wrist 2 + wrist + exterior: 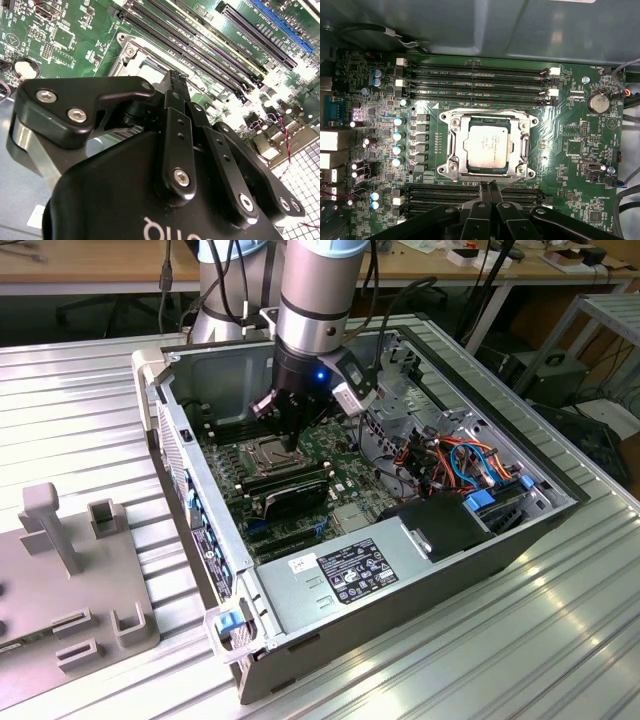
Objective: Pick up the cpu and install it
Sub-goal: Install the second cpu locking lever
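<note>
Closed fingers (pixel 488 192) just beside the socket-seated cpu (pixel 488 145), apart.

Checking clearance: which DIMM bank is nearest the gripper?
The bank the gripper overlaps in the first wrist view; the other bank lies beyond the cpu, by the coin cell.

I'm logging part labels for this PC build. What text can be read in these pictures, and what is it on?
No text can be quoted reliably.
On the power supply's white label: print too small to read.
On the cpu, seated in its socket: faint marking, too small to read.
On the motherboard: tiny white lettering, blurred.
On the gripper body: white letters, cut off by the picture's edge.
</note>
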Robot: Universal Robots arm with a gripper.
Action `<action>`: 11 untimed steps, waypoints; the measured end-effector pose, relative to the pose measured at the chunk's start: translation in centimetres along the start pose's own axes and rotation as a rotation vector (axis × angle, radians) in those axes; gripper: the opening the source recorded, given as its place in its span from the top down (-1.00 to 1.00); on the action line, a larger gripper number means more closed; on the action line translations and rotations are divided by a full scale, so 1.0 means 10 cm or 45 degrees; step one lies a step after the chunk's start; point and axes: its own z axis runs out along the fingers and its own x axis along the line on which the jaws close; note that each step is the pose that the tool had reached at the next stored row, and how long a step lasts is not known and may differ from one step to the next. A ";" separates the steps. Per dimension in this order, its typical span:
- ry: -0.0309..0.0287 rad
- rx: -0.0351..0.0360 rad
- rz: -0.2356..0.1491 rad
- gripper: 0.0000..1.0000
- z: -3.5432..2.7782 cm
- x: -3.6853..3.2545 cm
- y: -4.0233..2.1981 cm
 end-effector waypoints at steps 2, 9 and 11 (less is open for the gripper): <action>0.0001 0.0000 0.000 0.79 0.000 0.004 0.000; 0.0001 0.0000 0.000 0.79 0.000 0.022 0.001; 0.0000 0.0000 0.000 0.79 0.000 0.028 0.001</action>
